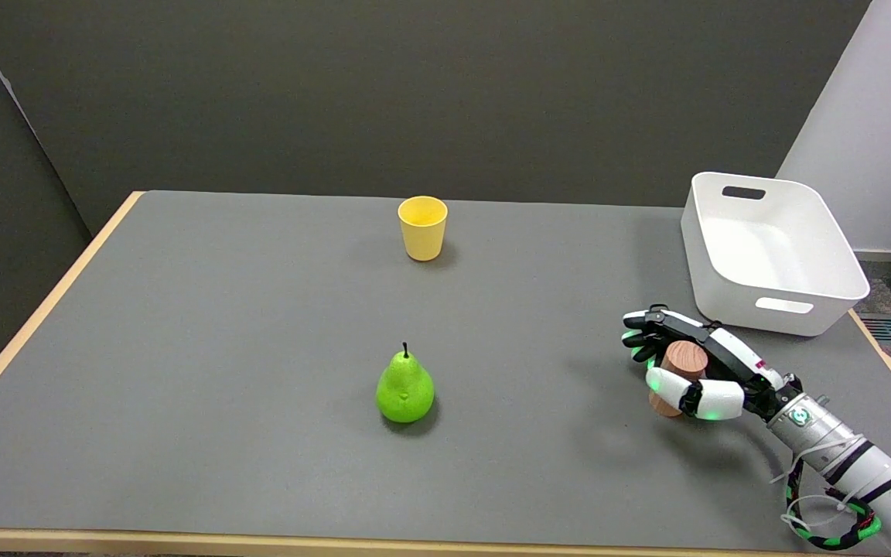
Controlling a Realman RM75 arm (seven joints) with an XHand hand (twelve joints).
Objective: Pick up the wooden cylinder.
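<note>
The wooden cylinder point(681, 361) is a short reddish-brown peg, tilted a little, at the right of the grey table point(221, 348). My right hand point(693, 367) wraps around it: the thumb crosses its front and the other fingers curl behind it. Its round top face shows above the thumb and its lower end pokes out below. A shadow lies on the table under the hand, and the cylinder seems slightly off the surface, though I cannot tell for sure.
A white plastic bin point(774, 251) stands just behind the hand at the table's right edge. A green pear point(404, 389) sits mid-table to the left, and a yellow cup point(422, 227) stands farther back.
</note>
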